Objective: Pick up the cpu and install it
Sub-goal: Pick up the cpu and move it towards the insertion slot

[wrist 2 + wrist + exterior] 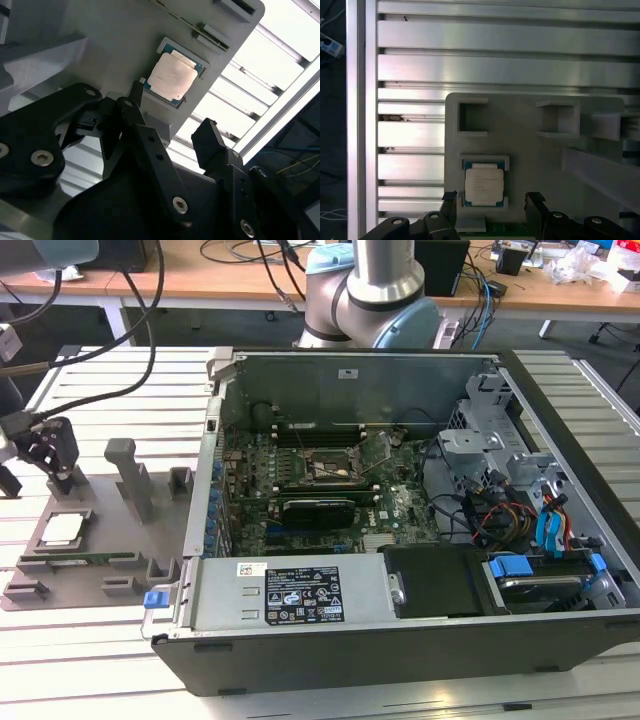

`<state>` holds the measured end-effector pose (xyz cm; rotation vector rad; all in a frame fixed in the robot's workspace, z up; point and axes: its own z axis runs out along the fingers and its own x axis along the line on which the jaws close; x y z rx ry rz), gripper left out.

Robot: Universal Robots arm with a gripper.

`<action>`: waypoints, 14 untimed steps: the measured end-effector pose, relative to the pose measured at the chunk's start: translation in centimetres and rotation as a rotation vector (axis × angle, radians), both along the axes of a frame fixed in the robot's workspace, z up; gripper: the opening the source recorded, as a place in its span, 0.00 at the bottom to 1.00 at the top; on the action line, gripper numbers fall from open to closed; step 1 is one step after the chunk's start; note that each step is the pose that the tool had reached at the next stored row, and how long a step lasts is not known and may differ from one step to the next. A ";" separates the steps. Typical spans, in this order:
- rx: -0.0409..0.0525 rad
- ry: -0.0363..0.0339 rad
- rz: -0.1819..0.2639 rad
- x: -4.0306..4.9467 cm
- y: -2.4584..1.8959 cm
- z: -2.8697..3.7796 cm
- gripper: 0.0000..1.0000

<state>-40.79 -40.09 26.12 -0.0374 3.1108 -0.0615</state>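
My two black fingers (pixel 535 202) are spread apart and grip nothing. The small flat square cpu with a pale silver-grey metal top (pixel 483 185) lies flat in a framed pocket of a grey plastic fixture plate (pixel 530 150), just ahead of my fingertips and in line with the gap between them. In the second wrist view the cpu (pixel 172 76) sits just beyond one finger (pixel 207 140), and I see no contact with it. In the exterior view my fingers (pixel 62 465) hang above the plate (pixel 110 550), with the cpu (pixel 62 530) below them.

Beyond the cpu, farther from my fingers, the plate has two square open pockets (pixel 472 117). A tall grey upright post (pixel 122 470) rises from the plate just beside my fingers, and a shorter grey block (pixel 180 482) stands past it.

The plate rests on a slatted aluminium table (pixel 90 370). Black cables (pixel 150 330) droop over the table near my fingers.

Well apart from my fingers, toward the exterior view's right, stands an open black computer case (pixel 400 640). Its grey metal side wall (pixel 215 490) stands between the plate and the dark circuit board (pixel 400 505) inside. On that board is a square metal-framed socket (pixel 335 468), with a long black rectangular card (pixel 318 510) just beside it. A white-and-black label sticker (pixel 303 597) sits on the case's near panel.
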 end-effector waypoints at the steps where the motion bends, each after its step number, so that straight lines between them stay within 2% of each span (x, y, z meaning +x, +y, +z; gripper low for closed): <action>1: 0.0001 -0.0002 0.001 0.00 -0.11 -0.14 0.66; 5: 0.0000 -0.0001 0.001 0.00 -0.17 -0.71 0.66; 14: 0.0000 0.0000 0.002 0.00 -0.17 -1.34 0.66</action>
